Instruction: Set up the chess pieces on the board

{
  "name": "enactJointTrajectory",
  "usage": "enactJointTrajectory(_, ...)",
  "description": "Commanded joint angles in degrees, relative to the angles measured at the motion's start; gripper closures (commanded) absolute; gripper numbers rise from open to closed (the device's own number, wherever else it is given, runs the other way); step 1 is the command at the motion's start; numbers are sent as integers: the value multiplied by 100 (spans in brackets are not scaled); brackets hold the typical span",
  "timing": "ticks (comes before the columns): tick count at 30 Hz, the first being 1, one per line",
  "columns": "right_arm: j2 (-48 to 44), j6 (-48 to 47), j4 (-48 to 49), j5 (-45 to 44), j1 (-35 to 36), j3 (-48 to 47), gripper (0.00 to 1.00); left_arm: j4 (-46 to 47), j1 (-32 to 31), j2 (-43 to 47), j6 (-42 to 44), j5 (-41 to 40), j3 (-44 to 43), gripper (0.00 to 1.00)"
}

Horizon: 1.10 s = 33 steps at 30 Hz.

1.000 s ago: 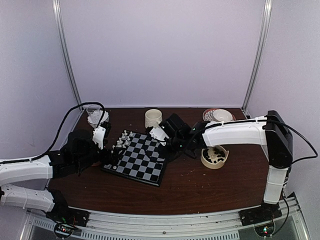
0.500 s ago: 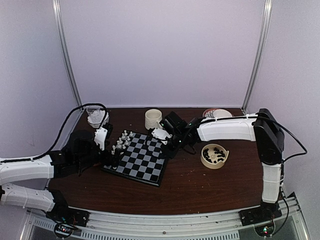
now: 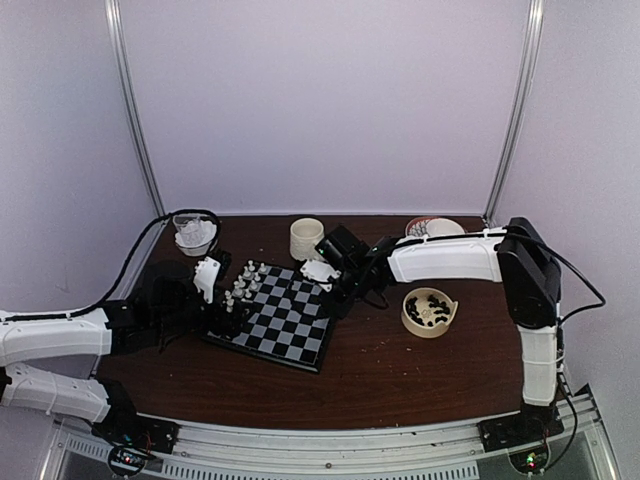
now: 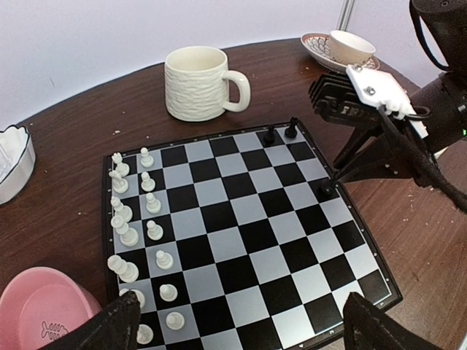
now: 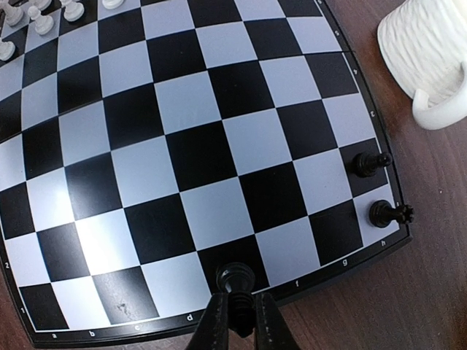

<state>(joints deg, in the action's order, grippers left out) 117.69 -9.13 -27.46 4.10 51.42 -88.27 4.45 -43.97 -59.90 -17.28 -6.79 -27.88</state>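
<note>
Board position: you will find the small square chessboard (image 3: pixel 285 330), black and pale grey checks with a thin black rim, between the two arms. White chess pieces (image 4: pixel 149 204) stand in two rows along the board edge facing the clear glass dish (image 3: pixel 184 236). Two small black chess pieces (image 5: pixel 372 162) stand on adjoining squares at the board corner closest to the cream ribbed ceramic mug (image 4: pixel 195 82).

Right gripper (image 5: pixel 236 324): jaws narrow, clamped on a third black piece (image 5: pixel 235 277), which is upright over a dark edge square a few squares from that corner. You cannot tell whether its base touches the board.

Left gripper (image 4: pixel 237 332): jaws spread wide, holding nothing, at the board edge opposite the mug.

Further black pieces (image 3: pixel 426 308) lie in the tan round bowl (image 3: pixel 406 318) beside the board on the right-arm side.
</note>
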Motion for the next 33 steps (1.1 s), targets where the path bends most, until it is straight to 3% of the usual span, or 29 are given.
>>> enactJointTrajectory(1,152,-61,-86,57,17,-223,87,170,23,-19,74,52,-192,3)
enactJointTrajectory(5,88,-42,41,127,17,-146,64,170,20,-13,84,62,-187,3)
enactJointTrajectory(11,-300,108,604,217,17,307,52,221,20,10,92,148,-158,3)
enactJointTrajectory(17,-565,331,1286,302,-32,764,52,206,20,30,84,152,-165,3)
enactJointTrajectory(33,-313,411,1196,526,-197,675,64,188,20,55,84,169,-173,3)
